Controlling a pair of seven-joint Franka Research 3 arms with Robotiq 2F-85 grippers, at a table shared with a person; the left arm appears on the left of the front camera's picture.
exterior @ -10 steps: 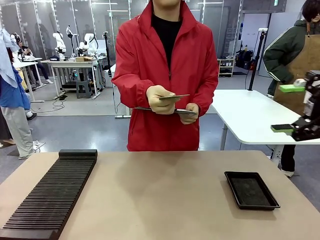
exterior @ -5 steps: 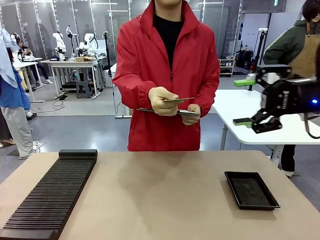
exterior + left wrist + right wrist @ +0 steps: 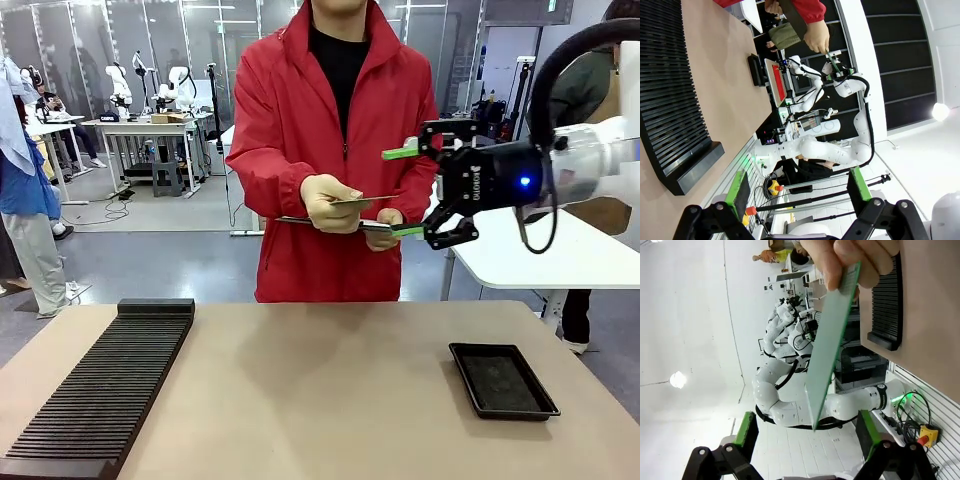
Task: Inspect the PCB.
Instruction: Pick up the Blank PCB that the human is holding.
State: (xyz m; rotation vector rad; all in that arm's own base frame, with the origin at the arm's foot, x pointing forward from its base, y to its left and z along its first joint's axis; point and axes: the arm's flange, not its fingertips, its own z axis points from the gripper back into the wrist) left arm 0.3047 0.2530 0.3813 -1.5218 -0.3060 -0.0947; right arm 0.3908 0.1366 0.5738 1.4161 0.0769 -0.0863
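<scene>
Rests black tray [image 3: 483,347] and slotted rack [image 3: 100,390] on tan table [image 3: 320,400]; spreads left gripper [image 3: 796,184] wide, and right gripper [image 3: 395,192] wide around person's PCB [image 3: 355,200] end.

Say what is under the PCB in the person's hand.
A thin flat board, seen edge-on, held in the other hand below the PCB. Its top face is hidden.

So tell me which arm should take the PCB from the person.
Right: its open hand is beside the PCB the person holds out, board centred in its wrist view. The left hand is far back.
</scene>
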